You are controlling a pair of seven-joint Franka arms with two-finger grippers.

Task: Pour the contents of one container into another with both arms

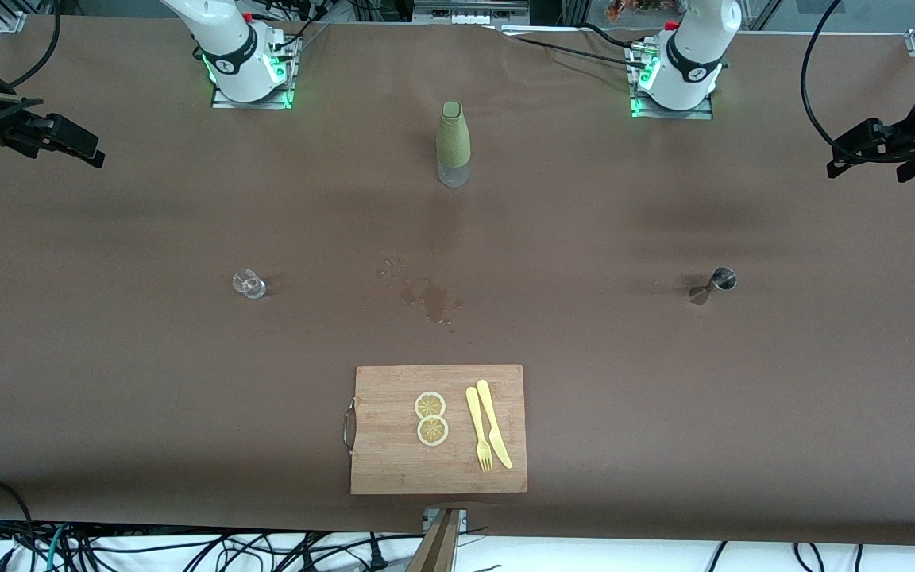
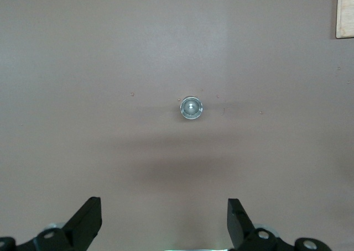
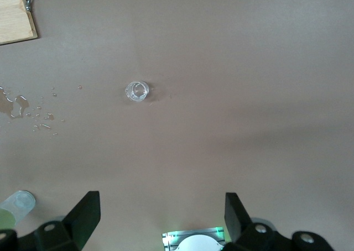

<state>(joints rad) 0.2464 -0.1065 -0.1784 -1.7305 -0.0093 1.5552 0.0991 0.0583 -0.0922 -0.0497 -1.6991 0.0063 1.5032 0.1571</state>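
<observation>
Brown covering runs the whole bench point(image 1: 108, 357), and on it we list the following.

Item one: a small clear glass point(image 1: 249, 284) standing toward the right arm's end. The right wrist view shows it from above, mouth up point(image 3: 136, 91).

Item two: a steel jigger point(image 1: 713, 285) standing toward the left arm's end. The left wrist view looks straight down into its round mouth point(image 2: 191, 108).

Item three: a bottle point(image 1: 453, 143) with a green sleeve and a clear base, upright between the two arm bases and farther from the front camera than the glass and the jigger.

Item four: a wet patch point(image 1: 428, 298) on the covering, near the middle, between the bottle and the board.

Item five: a wooden cutting board point(image 1: 394, 461) with a metal handle, nearest the front camera. On it we count two lemon slices point(image 1: 430, 418), touching, and beside them a yellow fork point(image 1: 478, 429) and a yellow knife point(image 1: 494, 423) lying side by side.

Item six: the right gripper point(image 3: 160, 220), high over the glass, with its fingers point(image 3: 83, 215) wide apart and nothing between them.

Item seven: the left gripper point(image 2: 164, 223), high over the jigger, with its fingers point(image 2: 86, 220) likewise wide apart and holding nothing.

Both arms wait up in the air, well apart from everything on the bench.
</observation>
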